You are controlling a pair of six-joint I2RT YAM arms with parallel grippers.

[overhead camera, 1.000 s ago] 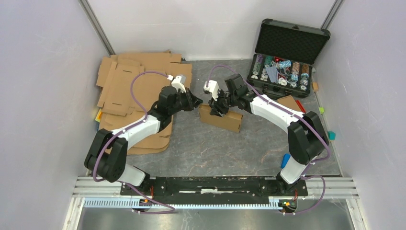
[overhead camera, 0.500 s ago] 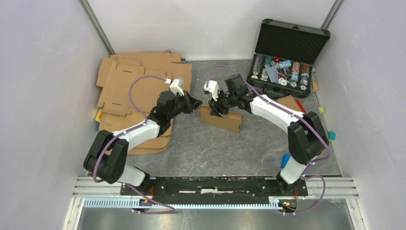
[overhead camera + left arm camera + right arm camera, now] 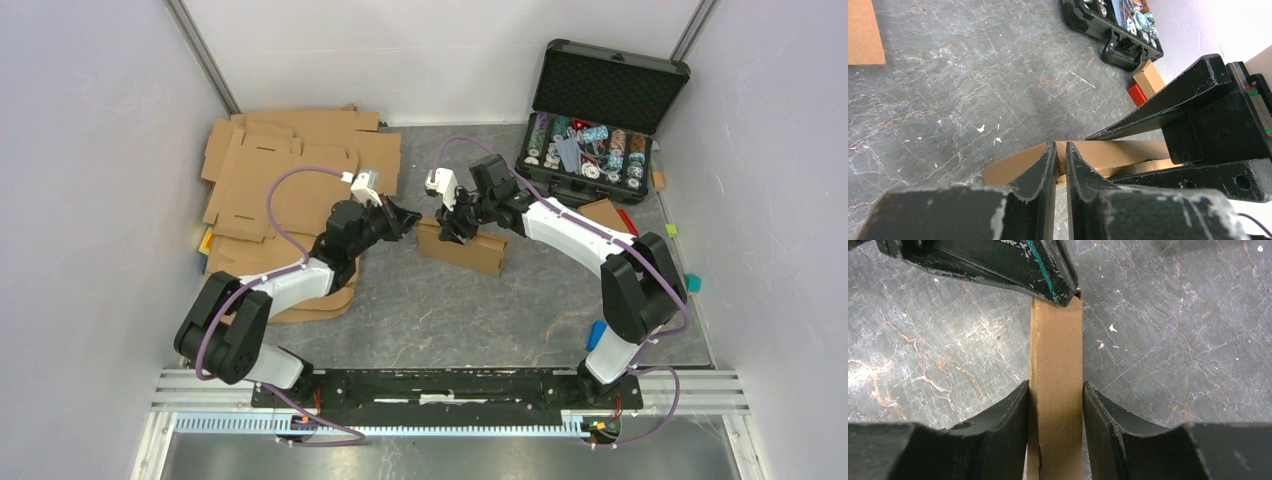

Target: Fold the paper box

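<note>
The paper box [image 3: 478, 256], a long narrow brown cardboard shape, stands on the grey table near the middle. My right gripper [image 3: 452, 226] reaches over its back; in the right wrist view its jaws [image 3: 1055, 390] press both sides of the box's narrow top face [image 3: 1055, 350]. My left gripper [image 3: 408, 218] is at the box's left end. In the left wrist view its tips [image 3: 1061, 146] stand nearly together, nipping a thin cardboard edge of the box [image 3: 1008, 169]. The right gripper's fingers [image 3: 1168, 107] show just beyond. A left finger [image 3: 1038, 267] touches the box's end.
A stack of flat cardboard blanks [image 3: 290, 170] lies at the back left, under my left arm. An open black case of poker chips [image 3: 600, 120] stands at the back right. Small coloured blocks [image 3: 693, 284] and a cardboard scrap [image 3: 605, 212] lie along the right side.
My left arm's wrist has sunk and drawn slightly back toward the lower left, its tips staying at the box's end. The right arm and the box have not moved.
</note>
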